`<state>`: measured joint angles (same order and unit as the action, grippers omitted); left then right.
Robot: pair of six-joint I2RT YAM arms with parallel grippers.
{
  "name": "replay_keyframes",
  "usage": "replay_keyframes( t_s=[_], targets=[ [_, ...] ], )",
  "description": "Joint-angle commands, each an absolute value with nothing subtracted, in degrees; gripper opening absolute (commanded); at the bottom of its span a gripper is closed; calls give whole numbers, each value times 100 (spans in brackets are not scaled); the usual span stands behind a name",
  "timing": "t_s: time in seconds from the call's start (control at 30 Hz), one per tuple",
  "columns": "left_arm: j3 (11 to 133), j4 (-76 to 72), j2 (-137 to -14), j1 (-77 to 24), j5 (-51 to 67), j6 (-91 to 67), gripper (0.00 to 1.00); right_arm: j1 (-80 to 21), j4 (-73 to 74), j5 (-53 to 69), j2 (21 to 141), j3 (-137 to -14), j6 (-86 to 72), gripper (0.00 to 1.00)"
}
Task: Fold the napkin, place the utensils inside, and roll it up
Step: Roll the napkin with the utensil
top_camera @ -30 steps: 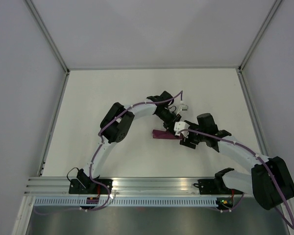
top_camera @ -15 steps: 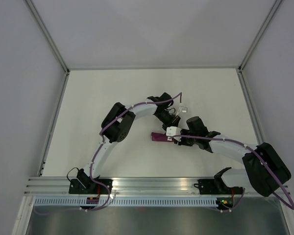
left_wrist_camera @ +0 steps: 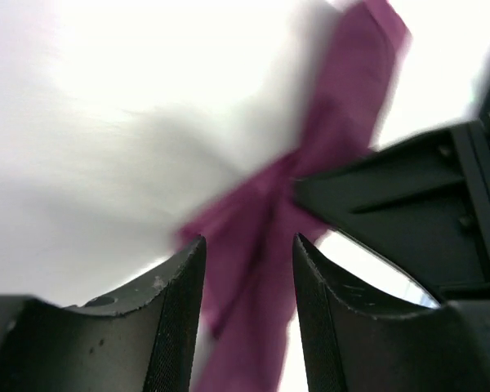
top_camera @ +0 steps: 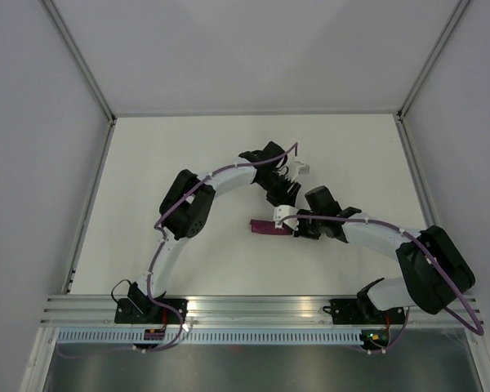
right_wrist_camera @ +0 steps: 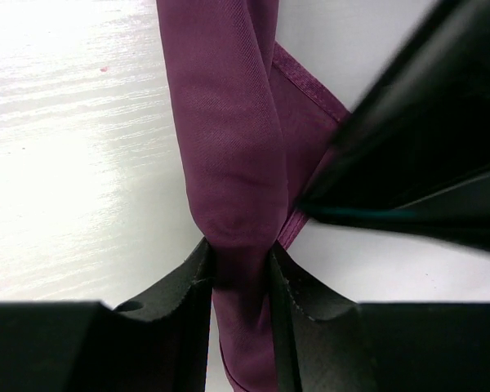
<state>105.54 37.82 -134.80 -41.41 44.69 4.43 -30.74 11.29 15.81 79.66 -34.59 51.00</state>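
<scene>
The napkin [top_camera: 265,226] lies on the white table as a narrow purple-maroon roll. In the right wrist view my right gripper [right_wrist_camera: 238,278] is shut on the napkin roll [right_wrist_camera: 229,122], whose fabric bulges just above the fingertips. In the top view the right gripper [top_camera: 291,222] sits at the roll's right end. My left gripper [top_camera: 283,194] is just behind it. In the blurred left wrist view the left gripper [left_wrist_camera: 247,327] is open, with the napkin [left_wrist_camera: 335,122] running between its fingers without being pinched. No utensils show.
The black body of the right gripper [left_wrist_camera: 408,204] crowds the left gripper's right side. The two arms meet close together over the table's middle [top_camera: 188,163]. Grey walls and a metal frame [top_camera: 253,114] bound the table.
My right gripper has stayed about where it was along the roll. The left wrist has shifted slightly toward the back. The napkin roll has stayed in place.
</scene>
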Motion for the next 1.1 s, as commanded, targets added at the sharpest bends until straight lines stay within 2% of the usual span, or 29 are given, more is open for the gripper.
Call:
replay_keyframes(
  t_s=[0.0,0.17,0.37,0.53,0.8,0.93,1.07],
  targets=[
    [10538,3217,-12850,-3824,3097,1,52,-3076,1933,1819,8191,-3682,4984,17],
    [10135,2804,-12279,-3473,2086,-562,50,-3024,2381,1942,8542,-4104,4869,17],
    [9282,2347,-11349,-3243,1399,-1116,50,-2840,2724,2109,9096,-4605,4597,16],
    [8553,1962,-10645,-3252,1388,-1283,50,-2602,3662,2557,9834,-5492,4596,17],
    [6242,143,-9291,-3375,985,-1064,50,-2136,5648,3453,11328,-7081,5492,17],
    [5329,-710,-8711,-3743,555,-643,53,-1952,6231,3568,12030,-7663,5783,16],
    [4905,-1361,-8578,-4699,27,452,57,-1881,6521,3630,12418,-8041,5880,16]
  ],
)
